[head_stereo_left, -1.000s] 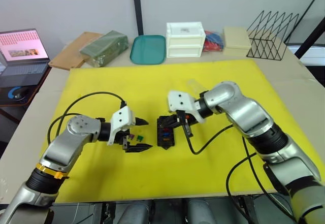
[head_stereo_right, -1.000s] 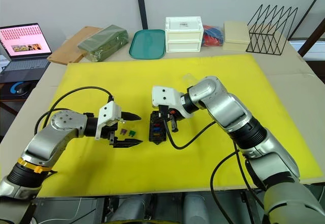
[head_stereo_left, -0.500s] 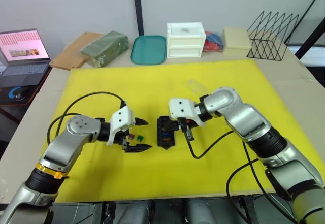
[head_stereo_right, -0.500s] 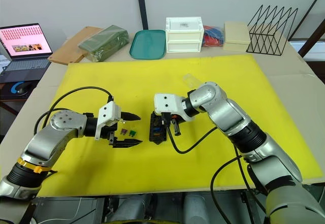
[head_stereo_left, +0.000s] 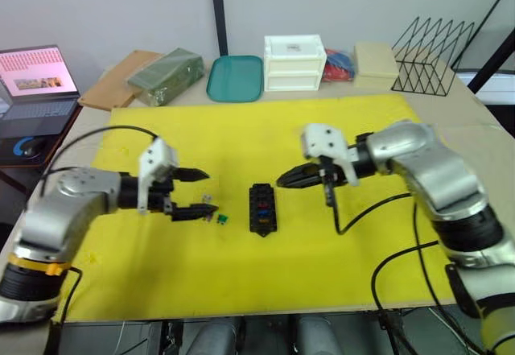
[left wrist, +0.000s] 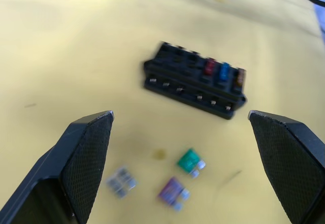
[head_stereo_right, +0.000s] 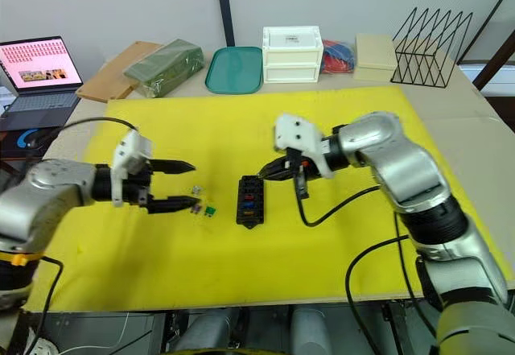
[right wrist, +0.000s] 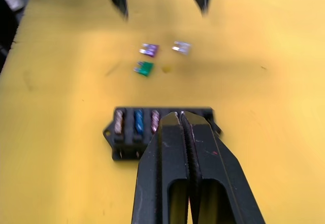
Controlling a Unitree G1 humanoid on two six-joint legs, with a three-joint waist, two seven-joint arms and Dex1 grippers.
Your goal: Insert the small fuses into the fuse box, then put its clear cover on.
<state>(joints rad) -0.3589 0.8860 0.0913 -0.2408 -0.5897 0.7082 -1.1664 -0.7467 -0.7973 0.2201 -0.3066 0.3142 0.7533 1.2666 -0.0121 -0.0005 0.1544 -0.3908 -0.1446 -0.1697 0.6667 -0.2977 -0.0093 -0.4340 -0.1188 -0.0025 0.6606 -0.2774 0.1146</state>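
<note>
Now | fuse box [head_stereo_left: 261,208]: no legible markings | laptop [head_stereo_left: 34,81]: screen text unreadable

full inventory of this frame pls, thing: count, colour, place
fuse box: 1, black, middle of the yellow mat
seated fuses: 3, tan, blue, red, side by side in one row of the fuse box
loose fuses: 3, green, purple, pale, on the mat between fuse box and left gripper
tray: 1, teal, far edge beyond the mat
drawer box: 1, white, beside the tray
wire rack: 1, black, far right corner
cream box: 1, between drawer box and rack
green bundle: 1, left of tray, by a wooden board
laptop: 1, open, far left
left gripper: open, empty, near the loose fuses
right gripper: shut, empty, well up and to the right of the fuse box
</note>
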